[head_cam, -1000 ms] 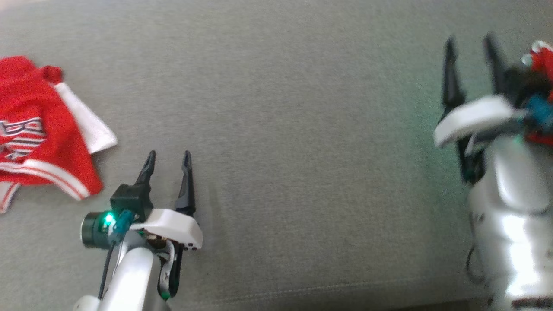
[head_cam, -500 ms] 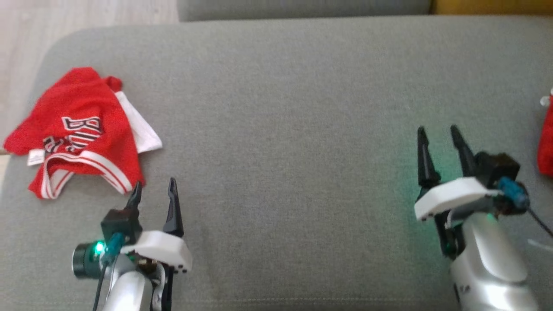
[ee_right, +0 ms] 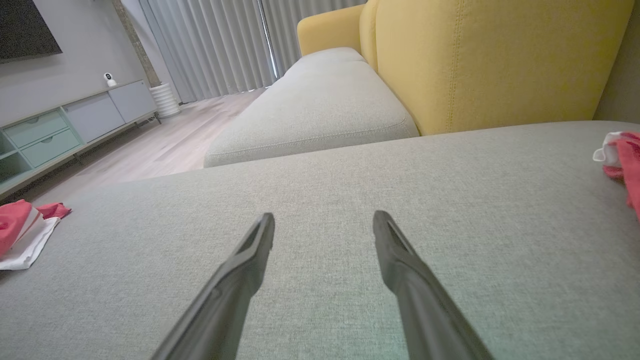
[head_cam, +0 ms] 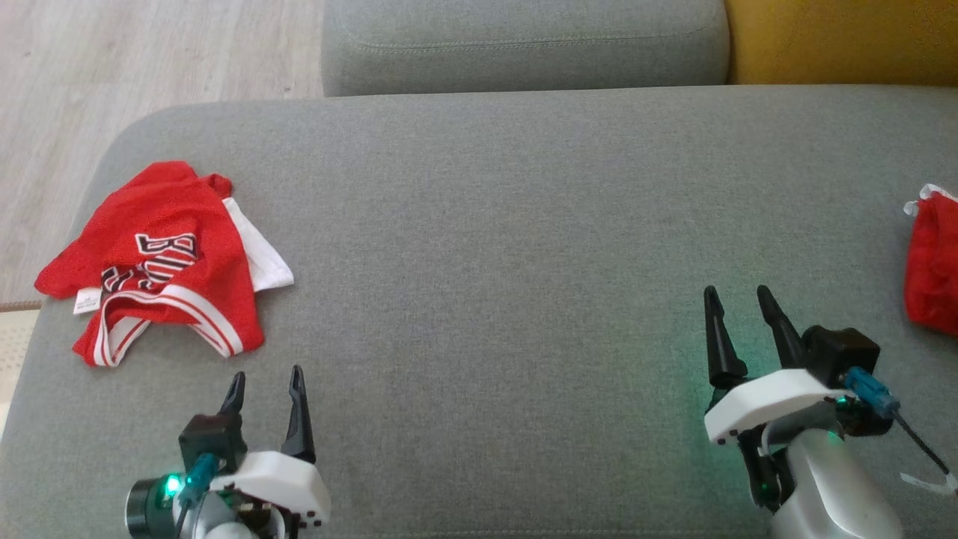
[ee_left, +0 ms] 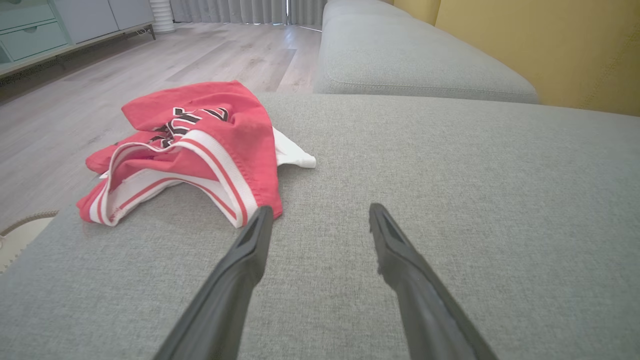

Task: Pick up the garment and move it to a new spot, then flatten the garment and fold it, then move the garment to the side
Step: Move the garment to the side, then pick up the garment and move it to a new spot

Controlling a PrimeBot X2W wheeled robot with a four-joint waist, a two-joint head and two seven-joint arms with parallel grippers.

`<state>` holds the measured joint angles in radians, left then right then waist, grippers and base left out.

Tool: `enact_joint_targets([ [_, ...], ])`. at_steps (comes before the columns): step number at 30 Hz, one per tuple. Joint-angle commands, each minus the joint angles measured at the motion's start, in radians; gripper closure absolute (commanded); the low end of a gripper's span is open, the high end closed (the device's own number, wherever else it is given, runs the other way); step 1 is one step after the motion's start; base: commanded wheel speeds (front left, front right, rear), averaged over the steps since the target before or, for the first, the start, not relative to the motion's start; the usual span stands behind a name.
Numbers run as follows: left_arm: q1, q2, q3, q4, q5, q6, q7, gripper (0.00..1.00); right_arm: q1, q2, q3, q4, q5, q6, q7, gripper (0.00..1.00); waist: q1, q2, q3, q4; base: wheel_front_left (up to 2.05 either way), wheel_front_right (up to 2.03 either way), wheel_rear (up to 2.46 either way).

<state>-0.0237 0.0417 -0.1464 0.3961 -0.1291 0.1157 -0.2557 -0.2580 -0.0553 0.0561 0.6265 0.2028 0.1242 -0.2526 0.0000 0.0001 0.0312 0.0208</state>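
Beyond left gripper [head_cam: 267, 372]: jersey [head_cam: 161, 262] lay crumpled, lettering half hidden.
Right gripper [head_cam: 736, 290]: spread, empty, like left.
Its right: red cloth [head_cam: 932, 269], cut off.

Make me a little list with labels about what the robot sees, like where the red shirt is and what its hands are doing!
Surface: grey sofa cushion
Red shirt: crumpled, white trim, black letters, near the cushion's left end
Left hand: open, empty, close to the shirt's hem, not touching
Right hand: open, empty, over bare cushion
Other red cloth: at the right edge of the head view, partly cut off
Behind: yellow backrest, wooden floor
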Motion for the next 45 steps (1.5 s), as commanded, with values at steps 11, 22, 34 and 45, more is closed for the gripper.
enact_joint_targets([
  [11, -0.022, 0.009, 0.036, -0.036, -0.011, 0.004, -0.006, 0.0, -0.019, 0.005, 0.04, -0.04, 0.003, 0.007, -0.009, 0.0, 0.0, -0.0001, 0.015, 0.017, 0.0, 0.0, 0.0],
  [22, -0.047, 0.009, 0.048, -0.033, -0.014, 0.008, -0.006, 0.0, -0.027, 0.005, 0.084, -0.046, 0.03, 0.007, -0.009, 0.0, 0.0, -0.0001, 0.045, 0.242, 0.0, 0.0, 0.0],
  [34, -0.019, 0.009, 0.097, -0.034, -0.048, 0.013, -0.006, 0.0, -0.048, 0.005, 0.137, -0.03, 0.03, 0.007, -0.009, 0.0, 0.0, -0.0001, 0.059, 0.411, 0.0, 0.0, 0.0],
  [45, -0.051, 0.009, 0.159, 0.01, -0.089, -0.053, -0.006, 0.0, -0.088, 0.005, 0.179, -0.026, 0.035, 0.007, -0.009, 0.0, 0.0, -0.0001, 0.11, 0.394, 0.0, 0.0, 0.0],
])
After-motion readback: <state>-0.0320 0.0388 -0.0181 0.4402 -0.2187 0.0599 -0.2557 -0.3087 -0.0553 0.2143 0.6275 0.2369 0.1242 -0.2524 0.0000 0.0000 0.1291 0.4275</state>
